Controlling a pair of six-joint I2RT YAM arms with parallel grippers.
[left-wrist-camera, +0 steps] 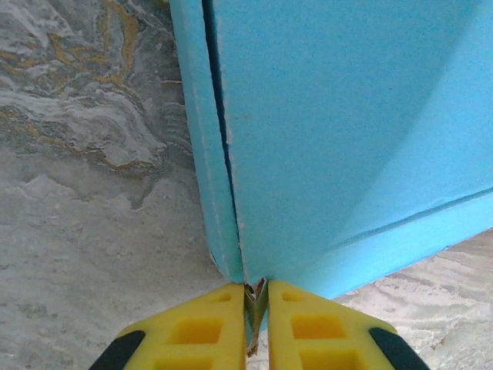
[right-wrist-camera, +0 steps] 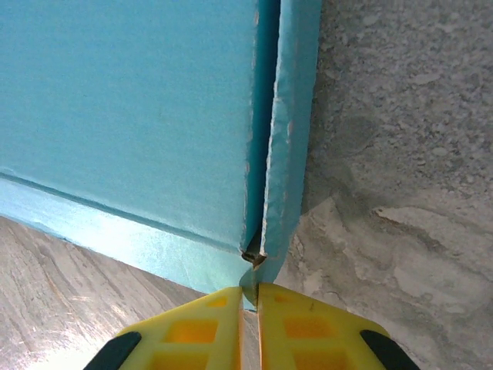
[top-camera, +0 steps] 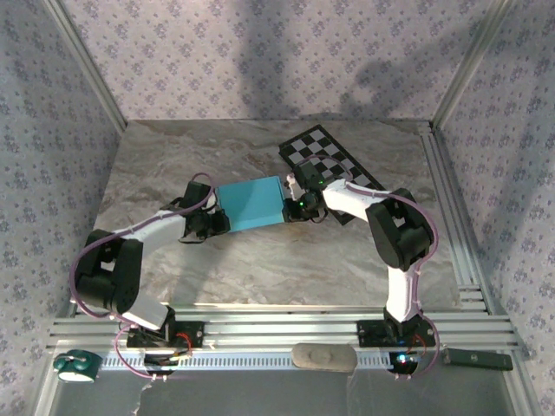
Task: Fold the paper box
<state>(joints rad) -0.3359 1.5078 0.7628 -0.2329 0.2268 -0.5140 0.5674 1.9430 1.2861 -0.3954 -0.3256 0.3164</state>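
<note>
The paper box [top-camera: 251,204] stands folded into a shallow box on the marbled table, turquoise face up, between my two grippers. My left gripper [top-camera: 214,223] sits at the box's near-left corner. In the left wrist view its yellow fingers [left-wrist-camera: 208,327] are shut on a thin cardboard edge sticking out of the corner of the box [left-wrist-camera: 347,139]. My right gripper [top-camera: 292,208] is at the box's right end. In the right wrist view the gripper [right-wrist-camera: 249,299] is shut on the corner edge of the box [right-wrist-camera: 131,116], where a narrow side flap [right-wrist-camera: 291,123] stands slightly apart from the main panel.
A black-and-white checkerboard [top-camera: 334,165] lies behind the right gripper, partly under the right arm. Metal frame posts and patterned walls close in the table on three sides. On the near rail sit a green-white roll [top-camera: 74,366], a grey oval piece [top-camera: 323,357] and a black bar [top-camera: 477,358].
</note>
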